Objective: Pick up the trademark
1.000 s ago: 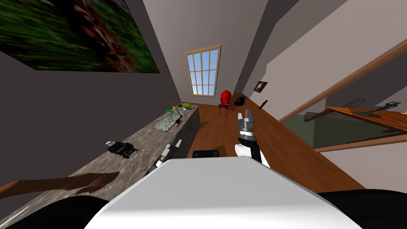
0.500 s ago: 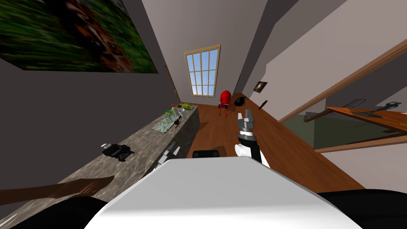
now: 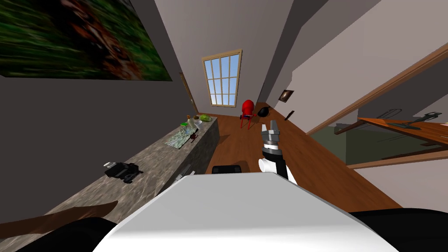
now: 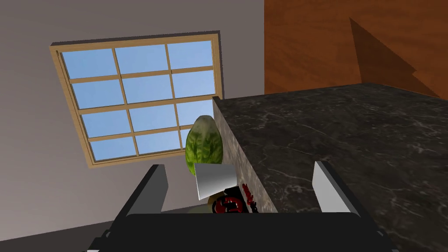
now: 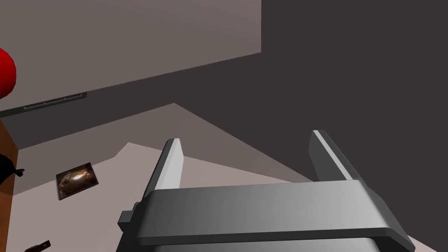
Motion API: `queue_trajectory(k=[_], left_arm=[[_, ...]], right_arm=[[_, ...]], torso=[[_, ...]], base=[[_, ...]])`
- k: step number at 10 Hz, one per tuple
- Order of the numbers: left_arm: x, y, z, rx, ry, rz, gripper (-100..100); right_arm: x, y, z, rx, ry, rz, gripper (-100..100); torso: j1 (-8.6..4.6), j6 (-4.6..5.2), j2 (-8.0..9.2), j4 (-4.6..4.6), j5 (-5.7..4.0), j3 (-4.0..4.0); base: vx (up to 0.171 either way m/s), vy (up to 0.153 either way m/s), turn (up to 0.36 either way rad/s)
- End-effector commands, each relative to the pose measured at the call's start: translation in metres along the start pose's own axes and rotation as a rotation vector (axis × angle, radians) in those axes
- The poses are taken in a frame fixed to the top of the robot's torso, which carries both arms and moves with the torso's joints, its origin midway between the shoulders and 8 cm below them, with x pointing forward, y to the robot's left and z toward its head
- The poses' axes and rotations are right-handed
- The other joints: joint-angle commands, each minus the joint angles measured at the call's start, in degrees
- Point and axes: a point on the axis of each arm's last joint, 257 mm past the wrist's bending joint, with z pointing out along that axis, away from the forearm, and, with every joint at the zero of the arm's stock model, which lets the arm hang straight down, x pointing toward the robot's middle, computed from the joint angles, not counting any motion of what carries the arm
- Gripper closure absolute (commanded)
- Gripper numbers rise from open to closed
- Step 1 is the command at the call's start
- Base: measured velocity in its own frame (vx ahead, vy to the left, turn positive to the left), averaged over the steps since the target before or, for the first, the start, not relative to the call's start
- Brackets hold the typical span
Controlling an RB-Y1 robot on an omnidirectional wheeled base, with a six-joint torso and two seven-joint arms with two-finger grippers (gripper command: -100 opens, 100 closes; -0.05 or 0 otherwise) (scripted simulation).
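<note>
A small red and black item with red marks (image 4: 232, 203), likely the trademark, lies on the dark marble counter (image 3: 148, 159). In the left wrist view it is just above the gripper body, between the fingers and some way beyond them. In the head view the same item (image 3: 193, 137) is a dark speck next to a greenish sheet (image 3: 178, 137). My left gripper (image 4: 240, 188) is open and empty, low beside the counter's side (image 3: 185, 170). My right gripper (image 3: 271, 127) hangs open over the wooden floor, with nothing between its fingers (image 5: 173, 164).
A green leafy head (image 4: 204, 146) and a pale cup (image 4: 214, 179) stand at the counter's far end. A black device (image 3: 122, 170) and a brown plank (image 3: 57, 218) lie nearer me. A red chair (image 3: 248, 113) and a black object (image 3: 264, 111) stand under the window (image 3: 223, 81).
The head view has shifted, so the counter's things drift toward the lower left. My left arm shows less above the chest. The right arm holds its pose.
</note>
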Motion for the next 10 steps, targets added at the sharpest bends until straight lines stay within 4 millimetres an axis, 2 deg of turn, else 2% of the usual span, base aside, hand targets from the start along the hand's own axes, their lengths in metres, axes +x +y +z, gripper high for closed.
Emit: queue_trajectory(k=[1,2,3,4,5,6,7,8,9,10], left_arm=[[0.0,0.005,-0.01,-0.034,0.018,0.005,-100],[-0.003,0.018,-0.026,-0.08,0.013,-0.006,-100],[-0.003,0.019,-0.027,-0.09,0.03,0.005,-100],[-0.008,0.03,-0.043,-0.134,0.027,-0.002,-100],[-0.008,0.031,-0.044,-0.143,0.042,0.007,-100],[-0.014,0.041,-0.059,-0.186,0.042,0.006,-100],[-0.014,0.041,-0.059,-0.191,0.052,0.012,-100],[-0.021,0.049,-0.074,-0.229,0.048,0.012,-100],[-0.021,0.049,-0.074,-0.236,0.061,0.02,-100],[-0.029,0.055,-0.088,-0.272,0.061,0.026,-100]], right_arm=[[0.0,0.0,0.0,0.0,0.0,0.0,0],[0.0,0.0,0.0,0.0,0.0,0.0,0],[0.0,0.0,0.0,0.0,0.0,0.0,0],[0.0,0.0,0.0,0.0,0.0,0.0,0],[0.0,0.0,0.0,0.0,0.0,0.0,0],[0.0,0.0,0.0,0.0,0.0,0.0,0],[0.0,0.0,0.0,0.0,0.0,0.0,0],[0.0,0.0,0.0,0.0,0.0,0.0,0],[0.0,0.0,0.0,0.0,0.0,0.0,0],[0.0,0.0,0.0,0.0,0.0,0.0,0]], torso=[[0.0,0.0,0.0,0.0,0.0,0.0],[-0.01,0.0,0.03,0.0,-0.01,0.01],[0.0,0.01,-0.01,0.0,0.0,-0.01],[-0.02,0.0,0.0,0.0,-0.01,-0.01],[0.02,0.01,-0.07,-0.02,0.0,-0.04],[0.0,0.0,-0.05,-0.01,0.0,-0.03],[-0.04,0.0,-0.07,-0.02,-0.01,-0.04],[-0.03,0.0,-0.06,-0.02,-0.01,-0.04],[0.0,0.01,-0.15,-0.03,0.0,-0.09],[0.02,0.0,-0.09,-0.03,0.0,-0.06]], base=[[0.057,-0.016,-0.009],[0.07,-0.014,-0.025],[0.067,-0.016,-0.012],[0.09,-0.008,-0.018],[0.076,-0.012,-0.015],[0.086,-0.026,-0.029],[0.081,-0.017,-0.008],[0.11,-0.013,-0.031],[0.085,-0.005,-0.014],[0.101,-0.003,-0.033]])
